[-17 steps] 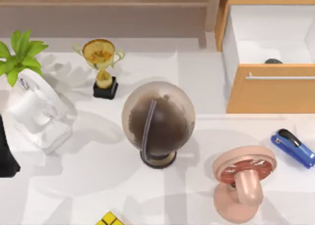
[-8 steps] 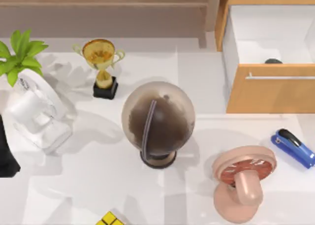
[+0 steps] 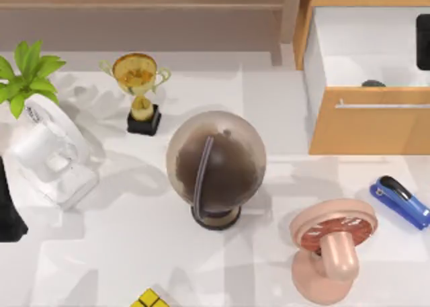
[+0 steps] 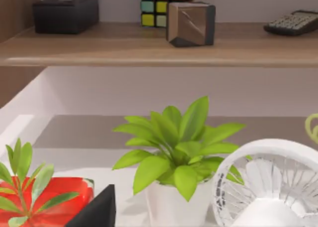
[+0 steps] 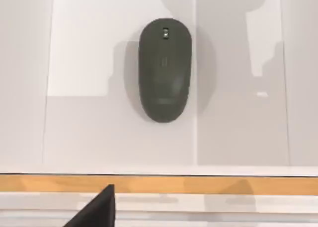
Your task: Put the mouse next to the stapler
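Mouse in open drawer, stapler on table

Mouse [image 5: 165, 70] lies flat on the white floor of the open wooden drawer [image 3: 368, 129], at about 2 o'clock in the top view, where just its dark top [image 3: 373, 83] peeks over the drawer front. Right wrist view looks straight down on it, with the drawer's wooden front edge below it in that picture. It is untouched; nothing grips it.

Stapler [image 3: 401, 201] sits on the white table [image 3: 121, 253] at about 4 o'clock, blue body with black top arm, well apart from the mouse and outside the drawer. Pink fan [image 3: 330, 245] stands just beside it, toward 5 o'clock.

Right arm [image 3: 423, 41]: a dark part shows at the top view's right edge, over the drawer. Whether its pincer is spread or pressed together cannot be told.

Left arm [image 3: 8, 209]: dark part at the left edge, about 9 o'clock, beside the white fan [image 3: 50, 159] and the potted plant [image 3: 25, 72]. Its pincer state cannot be told either.

Globe [image 3: 216, 164] stands at centre; trophy [image 3: 138, 89] at about 11 o'clock.
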You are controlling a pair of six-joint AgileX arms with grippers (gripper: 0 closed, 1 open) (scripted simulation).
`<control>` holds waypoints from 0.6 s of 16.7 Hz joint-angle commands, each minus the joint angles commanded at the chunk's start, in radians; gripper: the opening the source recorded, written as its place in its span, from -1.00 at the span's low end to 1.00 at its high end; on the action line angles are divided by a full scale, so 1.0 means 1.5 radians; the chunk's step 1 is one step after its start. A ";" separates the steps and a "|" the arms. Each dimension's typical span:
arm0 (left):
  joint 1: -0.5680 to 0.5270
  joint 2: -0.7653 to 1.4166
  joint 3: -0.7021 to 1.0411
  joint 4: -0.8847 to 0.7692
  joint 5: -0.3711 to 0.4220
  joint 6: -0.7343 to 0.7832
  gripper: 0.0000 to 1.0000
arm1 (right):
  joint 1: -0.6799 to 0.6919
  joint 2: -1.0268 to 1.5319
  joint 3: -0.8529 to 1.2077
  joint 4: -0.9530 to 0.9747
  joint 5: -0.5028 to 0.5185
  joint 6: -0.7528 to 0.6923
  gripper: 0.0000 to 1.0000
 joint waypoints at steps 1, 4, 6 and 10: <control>0.000 0.000 0.000 0.000 0.000 0.000 1.00 | 0.001 0.061 0.048 -0.024 -0.001 0.006 1.00; 0.000 0.000 0.000 0.000 0.000 0.000 1.00 | 0.007 0.236 0.203 -0.099 -0.011 0.027 1.00; 0.000 0.000 0.000 0.000 0.000 0.000 1.00 | 0.015 0.344 0.300 -0.154 -0.021 0.038 1.00; 0.000 0.000 0.000 0.000 0.000 0.000 1.00 | 0.027 0.504 0.454 -0.243 -0.021 0.050 1.00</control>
